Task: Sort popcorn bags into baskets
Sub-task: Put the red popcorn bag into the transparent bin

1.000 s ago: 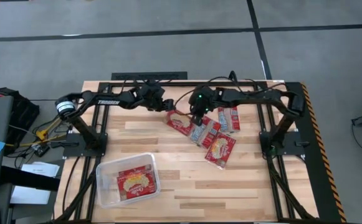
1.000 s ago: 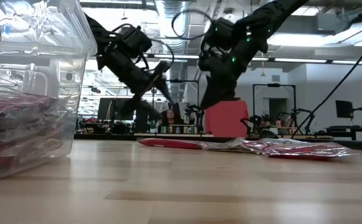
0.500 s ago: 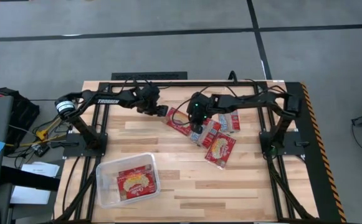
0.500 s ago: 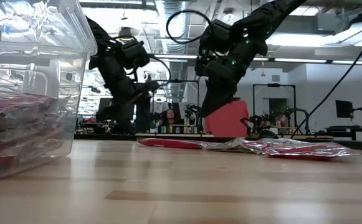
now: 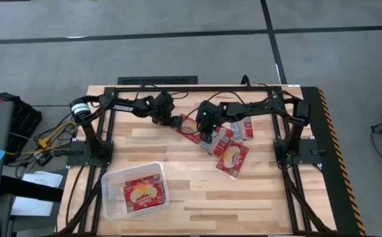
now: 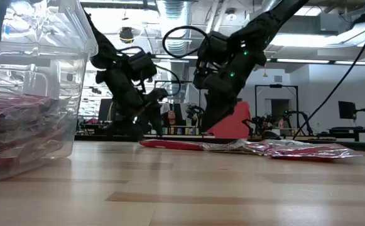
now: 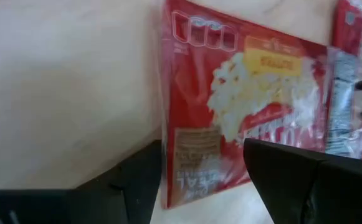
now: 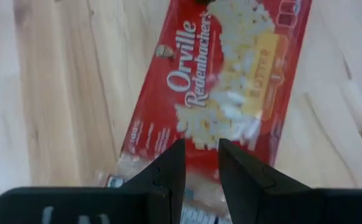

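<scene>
The left arm's fingers (image 7: pixel 280 168) stand apart, straddling the near edge of a red Orville Redenbacher's popcorn bag (image 7: pixel 243 106) that lies flat on the wooden surface (image 5: pixel 256 197); they sit over the bag's end with a clear gap between them and do not clamp it. The right arm's fingers (image 8: pixel 230 171) stand narrow, with only a slim gap, pointing down at the same bag (image 8: pixel 221 87). The low view shows a red shape behind the right gripper (image 6: pixel 210 122), above the flat bags, but it is part of the background and is not held.

From above, both grippers meet near the back middle of the surface, the left gripper (image 5: pixel 172 120) just beside the right gripper (image 5: pixel 206 131), over a cluster of popcorn bags (image 5: pixel 233 157) that overlap one another. The clear plastic tub (image 5: pixel 112 181) sits well apart at the front left corner, holding more red bags (image 5: pixel 142 192).
</scene>
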Controlling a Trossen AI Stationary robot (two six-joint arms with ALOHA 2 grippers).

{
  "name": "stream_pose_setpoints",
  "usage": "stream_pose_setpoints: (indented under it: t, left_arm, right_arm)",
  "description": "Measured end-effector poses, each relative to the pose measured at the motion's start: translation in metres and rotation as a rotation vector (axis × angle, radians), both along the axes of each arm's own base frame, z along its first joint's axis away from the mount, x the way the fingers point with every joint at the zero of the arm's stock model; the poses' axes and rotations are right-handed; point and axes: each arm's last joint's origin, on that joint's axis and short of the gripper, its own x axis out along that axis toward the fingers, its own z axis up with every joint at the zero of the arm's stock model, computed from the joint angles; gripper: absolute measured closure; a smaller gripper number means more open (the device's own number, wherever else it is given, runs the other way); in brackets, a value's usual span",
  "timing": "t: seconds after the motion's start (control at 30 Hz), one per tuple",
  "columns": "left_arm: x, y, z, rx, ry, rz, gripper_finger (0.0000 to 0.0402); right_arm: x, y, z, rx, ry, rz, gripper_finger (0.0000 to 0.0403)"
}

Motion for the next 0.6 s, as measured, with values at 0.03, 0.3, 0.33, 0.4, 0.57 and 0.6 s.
stream_pose_setpoints:
  t: [0.03,0.3,0.33,0.4,0.57,0.6]
  left_arm:
    - [0.003,0.001,-0.003,-0.015,-0.016,0.001,0.0180]
    - [0.013,0.001,-0.013,-0.038,-0.083,-0.006,0.0180]
    - [0.014,0.000,-0.012,-0.033,-0.091,-0.010,0.0180]
    - [0.015,-0.001,-0.012,-0.030,-0.098,-0.007,0.0180]
    - [0.018,-0.005,-0.011,-0.026,-0.106,-0.008,0.0185]
    - [0.018,-0.005,-0.011,-0.027,-0.109,-0.010,0.0190]
  right_arm:
    - [0.000,0.000,-0.002,0.004,0.013,0.001,0.0284]
    - [0.007,0.000,-0.023,0.014,0.033,0.008,0.0284]
    - [0.009,-0.001,-0.028,0.016,0.033,0.009,0.0284]
    - [0.012,-0.001,-0.034,0.022,0.023,0.009,0.0284]
    - [0.018,-0.003,-0.049,0.028,0.009,0.007,0.0284]
    - [0.018,-0.004,-0.049,0.028,0.011,0.007,0.0284]
